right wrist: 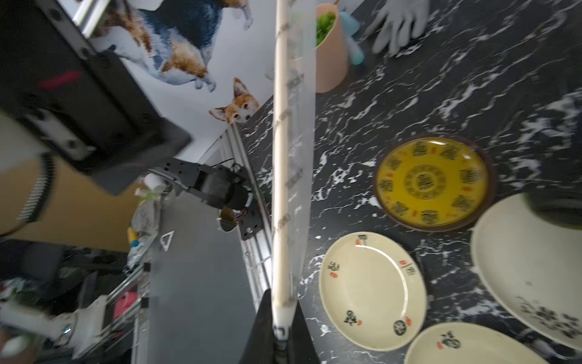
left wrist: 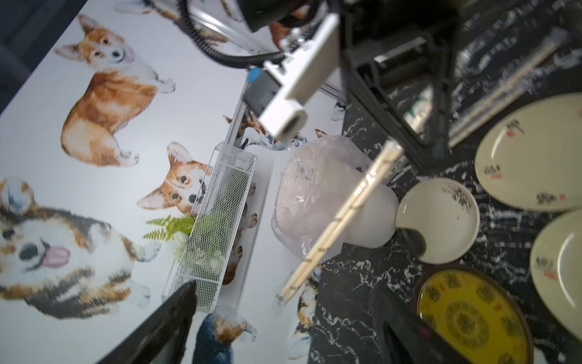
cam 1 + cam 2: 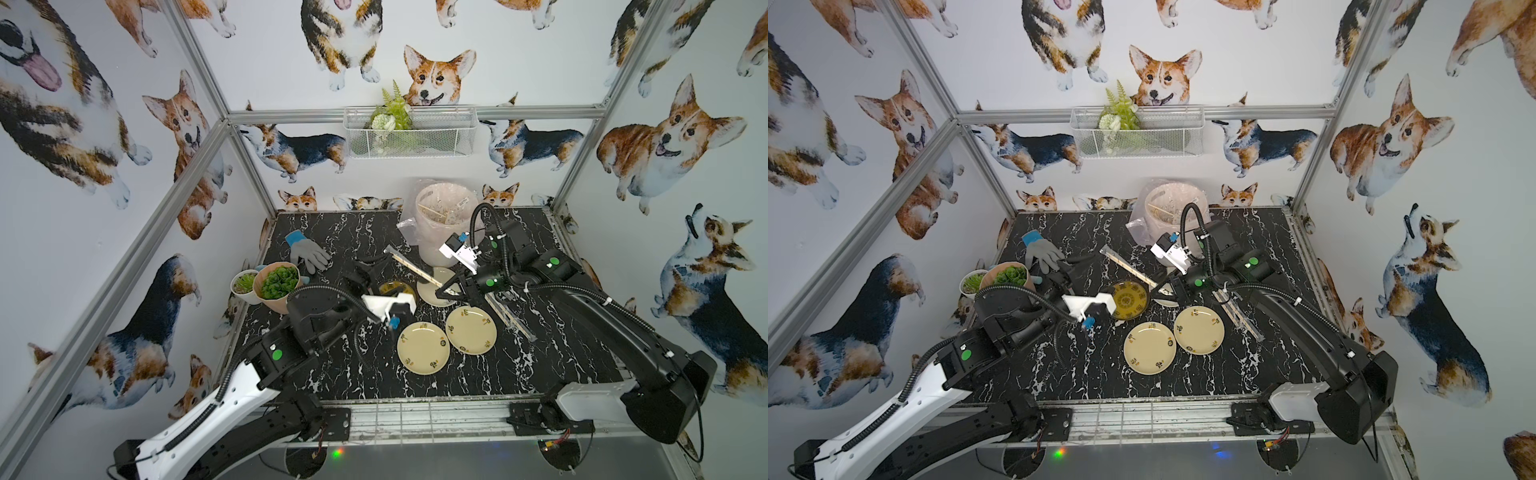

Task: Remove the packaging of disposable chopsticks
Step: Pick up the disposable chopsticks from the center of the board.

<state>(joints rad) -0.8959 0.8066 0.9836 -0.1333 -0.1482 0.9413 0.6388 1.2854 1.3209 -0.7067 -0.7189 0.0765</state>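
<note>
Right gripper [image 1: 282, 318] pinches one end of the disposable chopsticks [image 1: 281, 157], which jut straight out from its jaws inside the packaging [image 1: 303, 151]. Left gripper [image 2: 283, 291] gapes wide and empty at their far end. Yellow plate [image 1: 431, 182] lies on the table [image 1: 362, 110] near both.

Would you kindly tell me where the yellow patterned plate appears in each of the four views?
In a top view: yellow plate mid-table, mostly hidden behind the left arm's camera.
In a top view: the plate mid-table, nearly whole.
Left wrist: the plate beside the white bowl.
Right wrist: the plate beyond a cream plate.
Shared landmark: the wrapped chopsticks passing beside it.
</note>
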